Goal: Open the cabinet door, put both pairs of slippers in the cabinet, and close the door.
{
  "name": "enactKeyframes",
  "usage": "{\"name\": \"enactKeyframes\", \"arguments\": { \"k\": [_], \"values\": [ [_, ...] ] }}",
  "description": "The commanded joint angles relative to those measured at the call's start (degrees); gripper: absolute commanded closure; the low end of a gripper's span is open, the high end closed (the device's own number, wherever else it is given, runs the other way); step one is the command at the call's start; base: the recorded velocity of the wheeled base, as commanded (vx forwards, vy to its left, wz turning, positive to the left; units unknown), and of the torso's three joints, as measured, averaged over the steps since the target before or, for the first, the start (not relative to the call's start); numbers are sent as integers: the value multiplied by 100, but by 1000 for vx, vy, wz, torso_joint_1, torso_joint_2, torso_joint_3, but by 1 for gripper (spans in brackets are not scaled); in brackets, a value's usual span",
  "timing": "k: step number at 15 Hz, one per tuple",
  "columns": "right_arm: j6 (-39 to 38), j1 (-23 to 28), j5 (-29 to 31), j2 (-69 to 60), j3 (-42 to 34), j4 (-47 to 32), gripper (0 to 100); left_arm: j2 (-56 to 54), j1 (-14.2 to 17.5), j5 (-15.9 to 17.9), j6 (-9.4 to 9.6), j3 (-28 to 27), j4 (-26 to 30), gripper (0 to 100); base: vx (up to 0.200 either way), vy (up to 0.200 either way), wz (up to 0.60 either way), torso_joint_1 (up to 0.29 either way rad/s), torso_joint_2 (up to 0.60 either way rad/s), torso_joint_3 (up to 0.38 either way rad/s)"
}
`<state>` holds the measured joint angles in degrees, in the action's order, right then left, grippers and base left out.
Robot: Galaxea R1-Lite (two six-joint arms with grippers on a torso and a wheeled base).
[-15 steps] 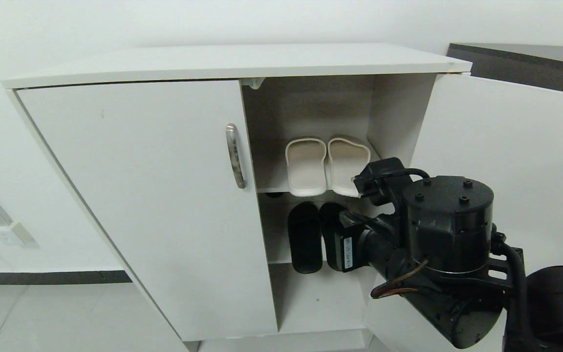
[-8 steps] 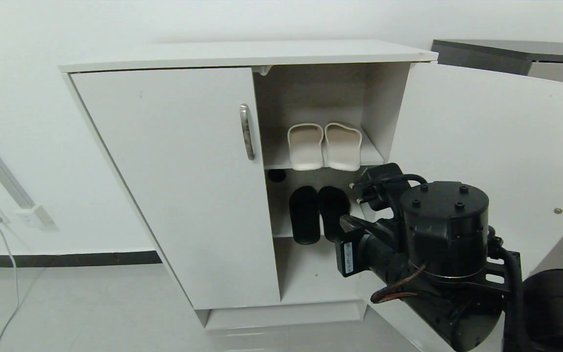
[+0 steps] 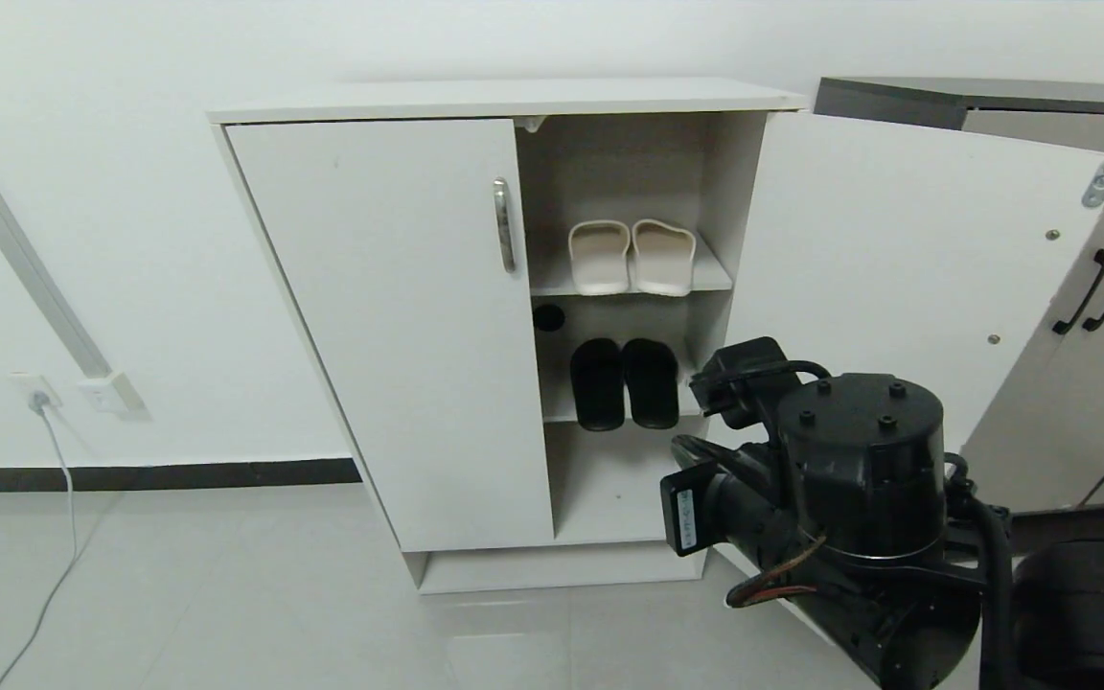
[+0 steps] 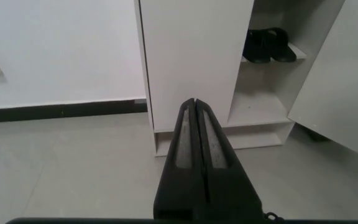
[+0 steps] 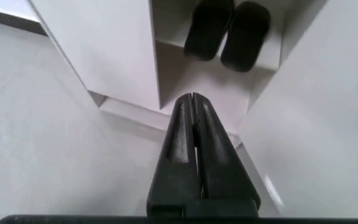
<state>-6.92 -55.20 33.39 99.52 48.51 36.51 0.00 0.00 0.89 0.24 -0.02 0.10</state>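
Head view: the cabinet [image 3: 504, 99] stands against a white wall. Its closed door [image 3: 399, 326] covers the half on the robot's left, with a metal handle [image 3: 505, 225] upright at the door's inner edge. The open door [image 3: 897, 259] is swung wide out from the cabinet's other side. Inside, the white slippers [image 3: 632, 256] lie side by side on the upper shelf, and the black slippers [image 3: 624, 381] lie side by side on the shelf below. The right arm [image 3: 859, 470] stands in front of the cabinet's lower corner, hiding the bottom of the open door and part of the lowest compartment. A grey cupboard [image 3: 1079, 383] with black handles stands just beside the cabinet, partly behind the open door. On the cabinet's other side a wall socket [image 3: 34, 391] with a hanging cable [image 3: 58, 537] sits above a black skirting strip [image 3: 149, 474].

Left wrist view: the left gripper [image 4: 194, 102] has its fingers pressed together and holds nothing. It hangs over the floor in front of the cabinet, facing the foot of the closed door. The black slippers show on their shelf beyond.

Right wrist view: the right gripper [image 5: 193, 98] is likewise pinched tight and empty, over the floor before the cabinet's base, between the closed door and the open door, with the black slippers on their shelf beyond its tips.
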Motion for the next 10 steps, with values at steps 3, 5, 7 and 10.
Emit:
{"name": "enactKeyframes", "arguments": {
  "k": [3, 5, 7, 10],
  "values": [
    [77, 27, -8, 14, -87, 14, 100, 9, 0, -1, 2, 2, -1, 100, 0, 0, 0, 0, 0, 0],
    [77, 27, -8, 14, -131, 14, 100, 9, 0, -1, 2, -6, -1, 100, 0, 0, 0, 0, 0, 0],
    [86, 27, -8, 14, -131, 14, 100, 9, 0, -1, -7, 2, -1, 100, 0, 0, 0, 0, 0, 0],
    [86, 27, -8, 23, -140, 14, 100, 9, 0, -10, -7, 2, 8, 100, 0, 0, 0, 0, 0, 0]
  ]
}}
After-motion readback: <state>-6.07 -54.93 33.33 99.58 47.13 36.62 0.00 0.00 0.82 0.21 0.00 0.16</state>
